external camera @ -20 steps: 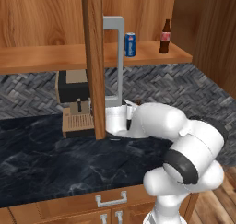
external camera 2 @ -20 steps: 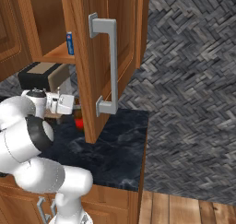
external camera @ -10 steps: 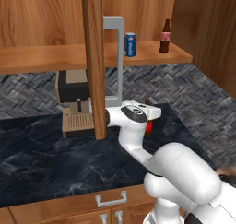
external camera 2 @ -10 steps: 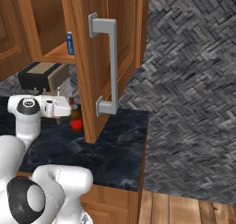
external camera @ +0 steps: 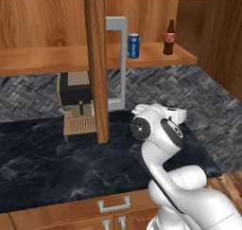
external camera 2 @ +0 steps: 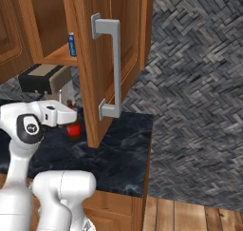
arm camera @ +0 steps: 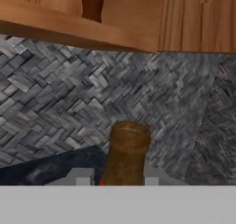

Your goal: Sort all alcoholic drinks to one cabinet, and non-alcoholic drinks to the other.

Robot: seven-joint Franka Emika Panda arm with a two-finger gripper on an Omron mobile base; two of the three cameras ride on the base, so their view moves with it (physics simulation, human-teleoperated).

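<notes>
Dark marbled stone forms the counter [external camera: 42, 167], backed by a grey herringbone tile wall [external camera: 156, 84] and wooden cabinets overhead. One wooden cabinet door [external camera: 96, 58] with a pale grey bar handle [external camera: 118, 63] stands swung out toward the room. On the open shelf [external camera: 71, 58] behind it, a small blue soda can with a silver top [external camera: 133, 45] stands upright, and a small dark cola bottle with a red-and-white label [external camera: 168, 37] stands near it to the right, the two apart from each other. Below the shelf, a black and tan coffee machine [external camera: 75, 106] sits on the counter against the wall.

From where I stand, the white arm bends low over the counter. Its two-finger gripper [arm camera: 115, 178] is clenched on the neck of a slim brown beer bottle with a red label [arm camera: 124, 154], a finger on each side just under the open mouth. In the right base view the red of that bottle [external camera 2: 73, 129] shows just past the hand, close above the counter and beside the lower edge of the open door. Whether its base touches the stone, I cannot tell.
</notes>
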